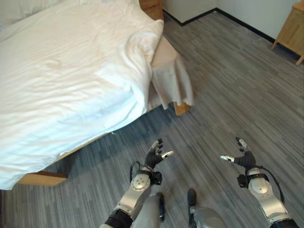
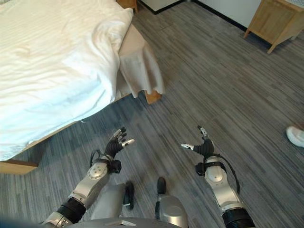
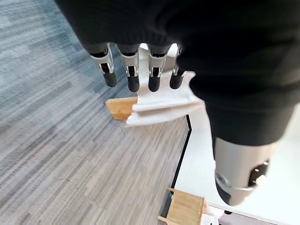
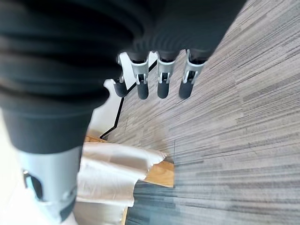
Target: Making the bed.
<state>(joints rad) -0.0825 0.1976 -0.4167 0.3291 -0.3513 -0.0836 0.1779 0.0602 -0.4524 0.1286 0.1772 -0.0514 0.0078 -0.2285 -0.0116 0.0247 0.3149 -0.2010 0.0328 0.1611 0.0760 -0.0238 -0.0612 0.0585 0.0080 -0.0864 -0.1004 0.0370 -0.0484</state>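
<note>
Bed (image 1: 173, 107): ahead on the robot's left, white duvet (image 1: 66, 80) spread over it, one corner rumpled above a hanging beige skirt (image 1: 173, 83). Left hand (image 1: 156, 154), right hand (image 1: 241, 155): raised over grey floor (image 1: 228, 85), fingers relaxed, empty.

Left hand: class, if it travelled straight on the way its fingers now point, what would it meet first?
Probably the bed skirt at the bed's corner; the left hand points that way over bare floor, though depth is uncertain.

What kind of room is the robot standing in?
Most likely a bedroom, maybe in a hotel. There is a big bed with a white duvet on a wooden bed frame, and a small wooden cabinet stands by the wall on the grey floor.
</note>
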